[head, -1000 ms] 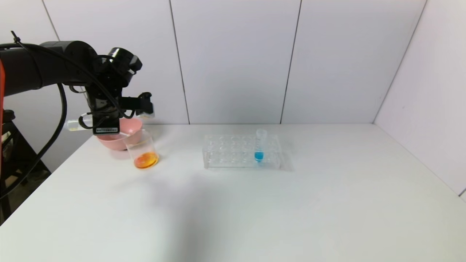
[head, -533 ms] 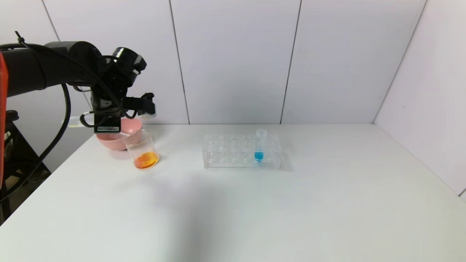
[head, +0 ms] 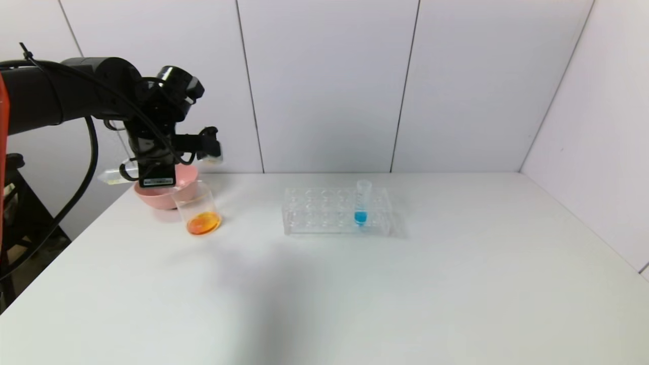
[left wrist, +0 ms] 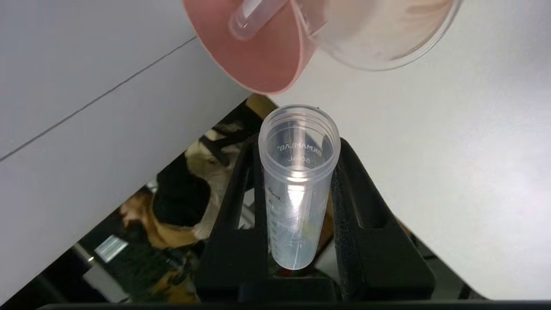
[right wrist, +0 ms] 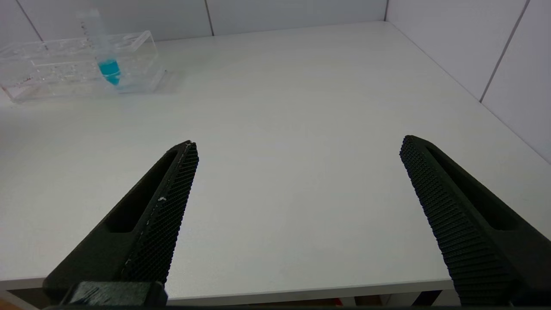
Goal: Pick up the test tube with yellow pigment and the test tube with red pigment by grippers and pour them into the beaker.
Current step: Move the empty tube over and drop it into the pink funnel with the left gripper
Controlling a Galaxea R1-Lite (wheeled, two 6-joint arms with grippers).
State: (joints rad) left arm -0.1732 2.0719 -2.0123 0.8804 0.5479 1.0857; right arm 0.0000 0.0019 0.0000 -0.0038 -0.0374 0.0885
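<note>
- left gripper (left wrist: pixel 297 189) at far left of table (head: pixel 355 294), raised above pink bowl (head: pixel 152 195), clamped on an emptied clear tube (left wrist: pixel 297 189) lying roughly level; faint yellowish trace near its tip, so likely the test tube with yellow pigment
- second empty tube (left wrist: pixel 254 17) lies in pink bowl; cannot tell its residue colour
- beaker (head: pixel 199 209) just right and nearer of bowl, touching or nearly so, orange liquid at its bottom
- clear rack (head: pixel 337 210) mid table, well right of beaker, one blue-liquid tube (head: pixel 361 203) upright in it
- right gripper (right wrist: pixel 297 181) raised above near edge, jaws wide apart, nothing between them
- nothing stands between rack and beaker
</note>
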